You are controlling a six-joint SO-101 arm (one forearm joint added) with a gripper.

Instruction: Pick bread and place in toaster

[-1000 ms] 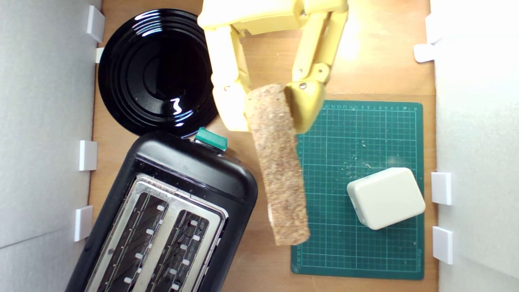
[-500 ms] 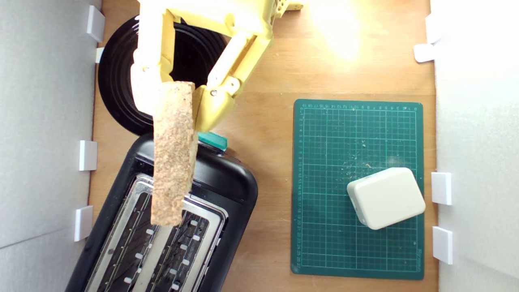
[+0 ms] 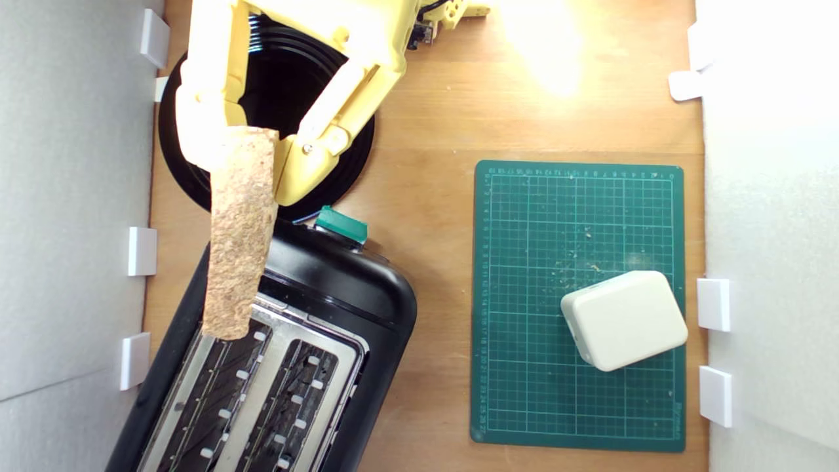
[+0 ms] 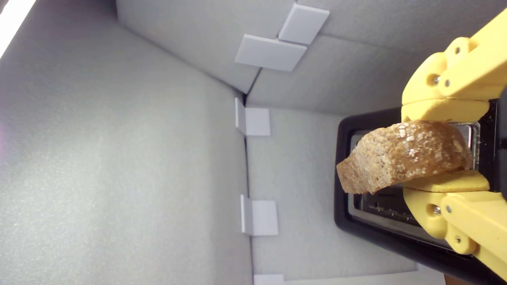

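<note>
The bread shows crust-edge on in the exterior view, held up in the air by my yellow gripper, which is shut on its upper end. Its free end hangs over the back-left part of the black toaster, above the left slot. The toaster's green lever knob sticks out beside the gripper. In the wrist view the bread sits clamped between both yellow fingers, with the toaster below it.
A glossy black plate lies under the arm at the back left of the exterior view. A green cutting mat carries a cream box on the right. White foam walls stand close on both sides.
The gripper has carried the bread leftward in the exterior view, from beside the mat across the toaster to above its left slot.
</note>
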